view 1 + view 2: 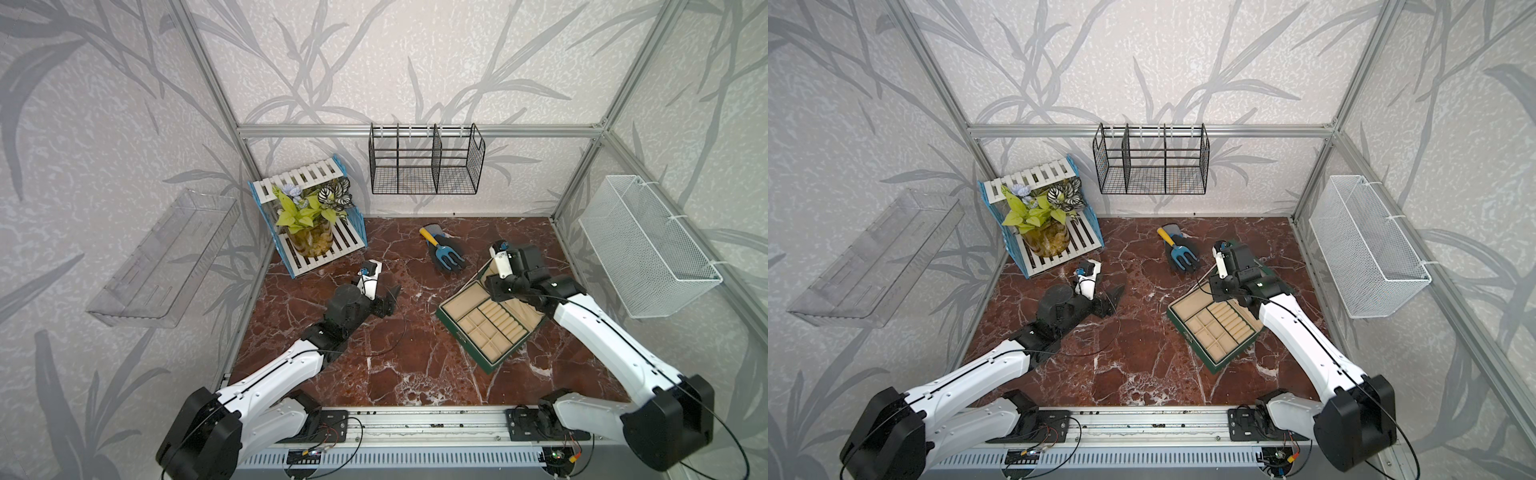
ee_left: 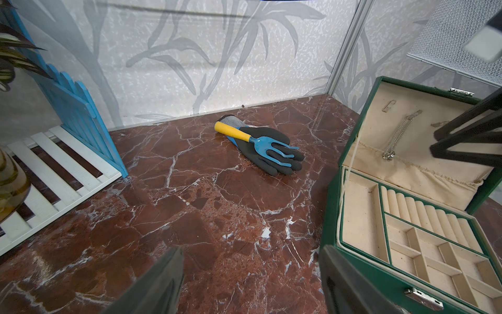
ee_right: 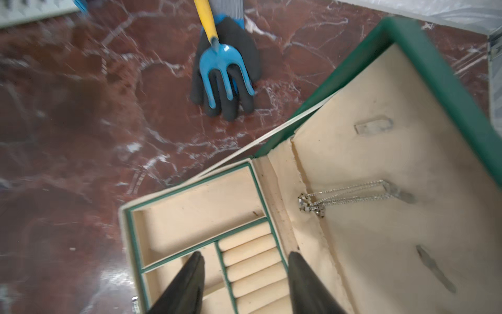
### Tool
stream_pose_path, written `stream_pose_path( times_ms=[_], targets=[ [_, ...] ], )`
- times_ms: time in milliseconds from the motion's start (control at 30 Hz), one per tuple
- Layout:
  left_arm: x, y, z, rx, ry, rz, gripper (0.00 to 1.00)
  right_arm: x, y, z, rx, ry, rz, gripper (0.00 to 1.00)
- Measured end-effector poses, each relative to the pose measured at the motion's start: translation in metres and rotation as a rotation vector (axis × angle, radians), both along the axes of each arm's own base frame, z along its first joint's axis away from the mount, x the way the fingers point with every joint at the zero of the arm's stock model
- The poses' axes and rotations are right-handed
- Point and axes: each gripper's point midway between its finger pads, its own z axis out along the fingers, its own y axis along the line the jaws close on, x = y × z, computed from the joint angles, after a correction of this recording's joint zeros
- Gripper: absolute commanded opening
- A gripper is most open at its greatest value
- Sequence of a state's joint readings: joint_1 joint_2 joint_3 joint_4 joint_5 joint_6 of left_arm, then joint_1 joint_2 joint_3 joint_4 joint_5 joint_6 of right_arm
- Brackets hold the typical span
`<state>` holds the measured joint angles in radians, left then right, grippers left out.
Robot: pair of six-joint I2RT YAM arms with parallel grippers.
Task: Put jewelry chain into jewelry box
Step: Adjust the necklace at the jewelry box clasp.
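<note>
Robot lab test booth, aluminium frame (image 1: 311, 131), leaf-print wall panels (image 1: 415, 62), marble-look tabletop (image 1: 415, 365), arm-mounting rail (image 1: 415, 419)

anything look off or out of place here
Only the garden fork lying on a glove looks out of place near the box. The chain hangs tidily from a lid hook inside it.

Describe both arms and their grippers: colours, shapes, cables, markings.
The left arm and right arm match: white rounded link shells, bulky black joints, and a thin black cable running along each. Each wrist carries a white camera housing with a blue part. The left gripper and right gripper have plain black fingers tapering to narrow tips. No markings can be made out.
</note>
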<state>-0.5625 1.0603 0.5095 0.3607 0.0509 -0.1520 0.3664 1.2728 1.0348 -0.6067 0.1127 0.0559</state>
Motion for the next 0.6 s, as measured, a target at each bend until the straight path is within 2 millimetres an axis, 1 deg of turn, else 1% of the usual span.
stream_pose_path(
  times_ms=[33,100,367,467,600],
  targets=[
    [0.000,0.000,0.000,-0.002,0.001,-0.003,0.82,0.002,-0.001,-0.007,-0.043,0.017,0.007,0.45],
    [-0.001,-0.001,0.000,-0.004,0.002,-0.011,0.82,0.007,-0.003,-0.016,-0.121,0.042,0.020,0.44],
    [-0.006,-0.010,0.000,-0.014,0.008,-0.068,0.82,0.031,-0.011,-0.033,-0.381,0.073,0.031,0.44],
    [-0.007,-0.011,0.000,-0.017,0.009,-0.079,0.82,0.034,-0.018,-0.043,-0.451,0.095,0.022,0.44],
    [-0.008,-0.012,0.000,-0.018,0.010,-0.085,0.82,0.036,-0.026,-0.051,-0.518,0.112,0.015,0.42]
  ],
)
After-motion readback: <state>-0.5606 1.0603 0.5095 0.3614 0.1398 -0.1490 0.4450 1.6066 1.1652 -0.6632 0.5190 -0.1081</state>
